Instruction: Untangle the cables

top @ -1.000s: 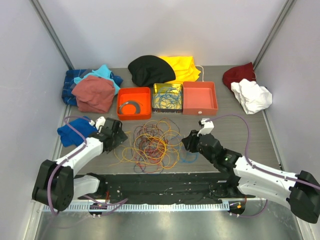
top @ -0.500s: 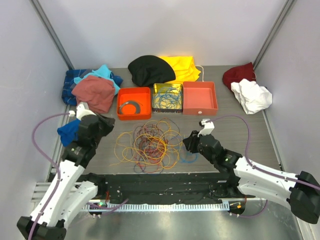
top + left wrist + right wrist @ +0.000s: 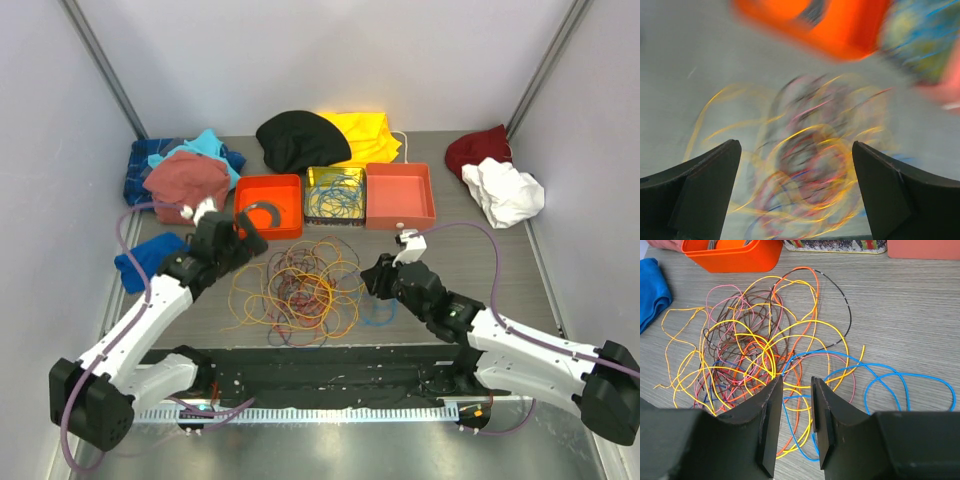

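The cables point(image 3: 300, 285) lie in a loose tangle of orange, yellow, red, blue and dark loops on the table between both arms. My left gripper point(image 3: 240, 240) hovers over the pile's far-left edge, close to the orange bin. In its blurred wrist view the left gripper point(image 3: 795, 145) is open wide above the cables point(image 3: 810, 165), with nothing between its fingers. My right gripper point(image 3: 372, 275) sits at the pile's right edge. From the right wrist, the right gripper point(image 3: 796, 382) stands over blue and orange loops of the cables point(image 3: 755, 350), its jaws a narrow gap apart, gripping nothing.
Behind the pile stand an orange bin point(image 3: 268, 228) holding a grey ring, a tray point(image 3: 335, 219) with more wires, and a salmon bin point(image 3: 400, 219). Clothes lie around: blue cloth point(image 3: 150, 255), rust shirt point(image 3: 185, 185), black point(image 3: 300, 140), yellow point(image 3: 365, 135), white point(image 3: 503, 192).
My left arm swung out to the left, then back in, ending farther back over the pile's far-left edge by the orange bin. The right gripper barely moved.
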